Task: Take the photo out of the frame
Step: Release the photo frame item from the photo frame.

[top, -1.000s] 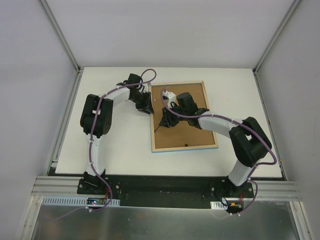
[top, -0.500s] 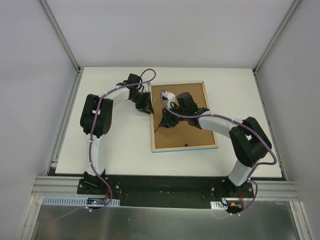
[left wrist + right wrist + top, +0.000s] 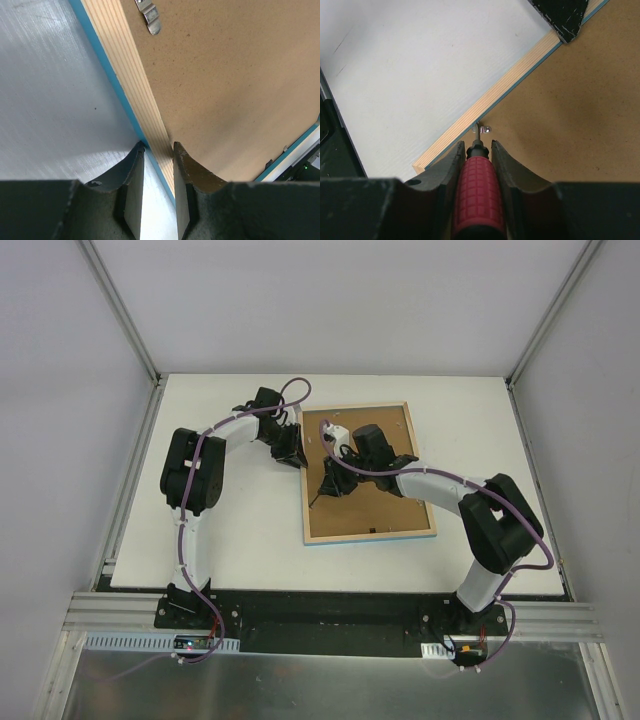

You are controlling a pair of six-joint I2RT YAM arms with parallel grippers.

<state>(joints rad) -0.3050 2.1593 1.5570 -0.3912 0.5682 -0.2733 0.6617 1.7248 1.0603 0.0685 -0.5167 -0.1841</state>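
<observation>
A large turquoise-edged picture frame [image 3: 370, 515] lies face down on the white desk [image 3: 230, 530], its brown fibreboard back up. The left arm arcs in from the left, and the left fingers [image 3: 132, 172] pinch the pale wood rim near the middle of the frame's left side. The right arm folds across the frame. The right fingers [image 3: 445, 167] clamp a red-handled screwdriver [image 3: 477, 192], its tip at a small metal clip [image 3: 485, 129].

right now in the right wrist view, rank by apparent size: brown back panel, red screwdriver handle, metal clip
1. brown back panel
2. red screwdriver handle, enlarged by nearness to the camera
3. metal clip
</observation>
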